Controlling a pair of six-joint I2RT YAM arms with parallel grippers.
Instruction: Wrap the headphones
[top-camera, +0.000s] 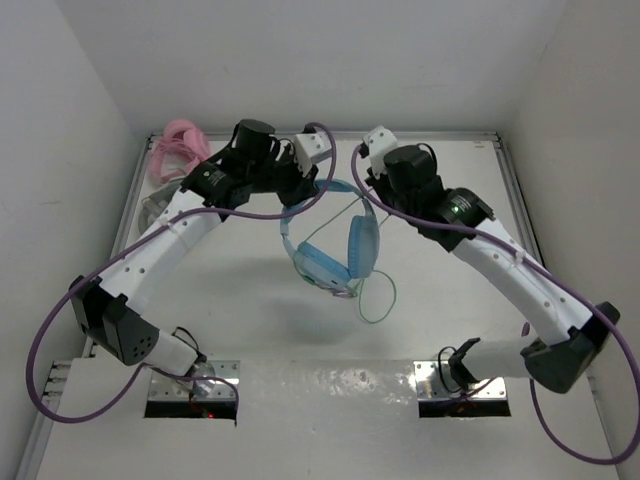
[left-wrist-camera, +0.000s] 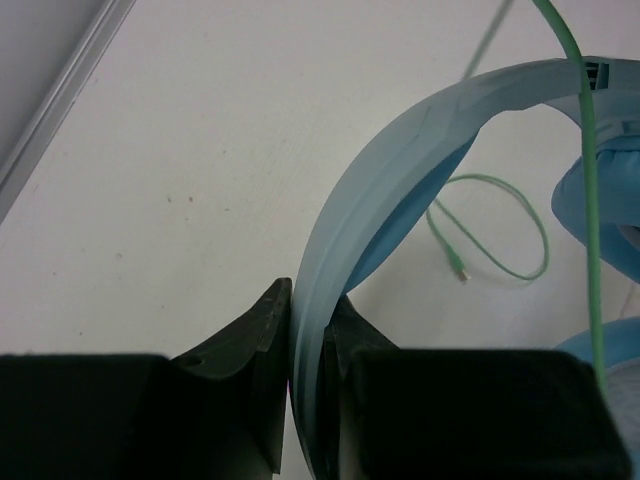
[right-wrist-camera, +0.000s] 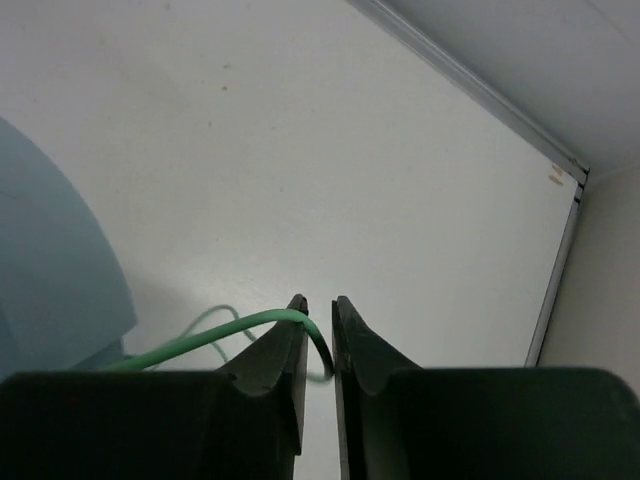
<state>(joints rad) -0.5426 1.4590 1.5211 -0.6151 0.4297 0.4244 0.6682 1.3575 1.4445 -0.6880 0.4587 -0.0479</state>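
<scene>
The light blue headphones (top-camera: 335, 255) hang above the table's middle, ear cups down. My left gripper (top-camera: 318, 190) is shut on the blue headband (left-wrist-camera: 400, 170), which runs up between its jaws (left-wrist-camera: 310, 300). The thin pale green cable (top-camera: 380, 300) loops down from the cups to the table, and its plug end lies on the surface (left-wrist-camera: 458, 268). My right gripper (top-camera: 368, 185) is beside the headband's right side, just opening around the cable (right-wrist-camera: 220, 330), which bends in between the nearly closed jaws (right-wrist-camera: 318, 305). A blue part of the headphones (right-wrist-camera: 50, 250) shows at the left of the right wrist view.
Pink headphones (top-camera: 180, 140) lie in the far left corner, with a grey-white object (top-camera: 150, 208) just in front of them, partly behind my left arm. A metal rail (top-camera: 515, 190) edges the table on the right, and white walls close in the back and sides.
</scene>
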